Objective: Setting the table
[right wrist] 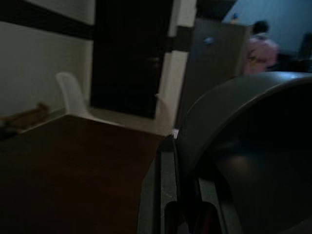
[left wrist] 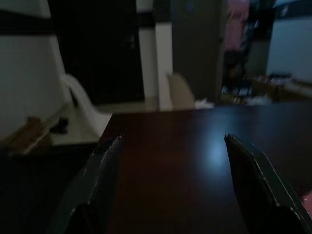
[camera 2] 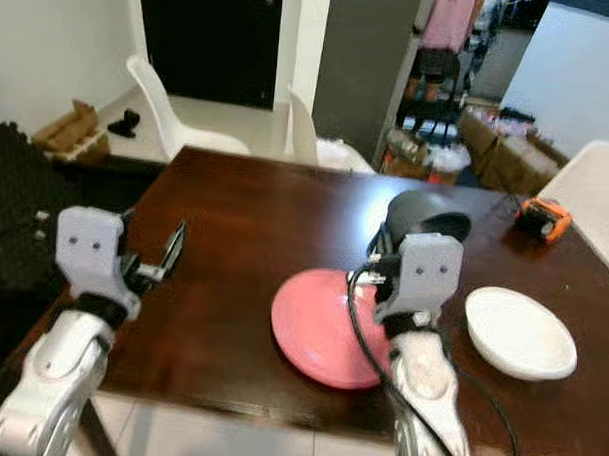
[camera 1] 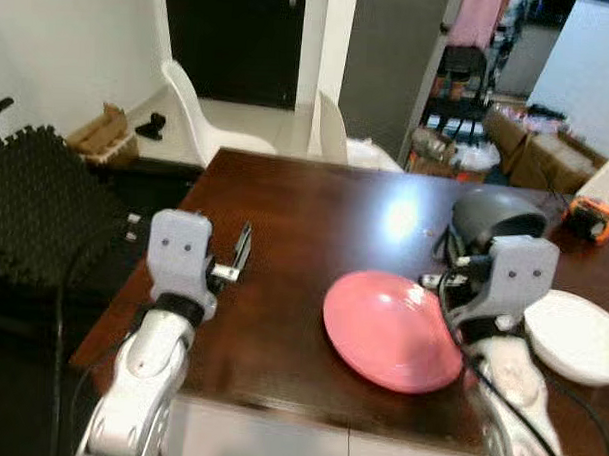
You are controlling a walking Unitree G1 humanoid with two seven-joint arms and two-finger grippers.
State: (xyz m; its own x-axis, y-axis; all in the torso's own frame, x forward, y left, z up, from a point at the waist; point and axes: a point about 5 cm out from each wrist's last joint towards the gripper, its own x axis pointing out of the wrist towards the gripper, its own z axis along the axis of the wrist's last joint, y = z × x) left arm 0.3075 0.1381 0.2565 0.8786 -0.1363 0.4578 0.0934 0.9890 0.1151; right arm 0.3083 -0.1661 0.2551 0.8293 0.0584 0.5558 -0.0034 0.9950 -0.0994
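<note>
Right gripper (camera 2: 392,253) clamped on tilted grey bowl (camera 2: 425,217), apparently smooth, pink plate (camera 2: 321,329) beside, left gripper (left wrist: 170,161) apart.

Your left gripper (camera 1: 242,248) hovers with fingers spread apart above the near left part of the table (camera 1: 305,218), arm bent upward from below, while your right gripper (camera 2: 399,253), raised over the table's near right part, clamps a dark grey bowl (camera 2: 425,217) by its rim.
</note>
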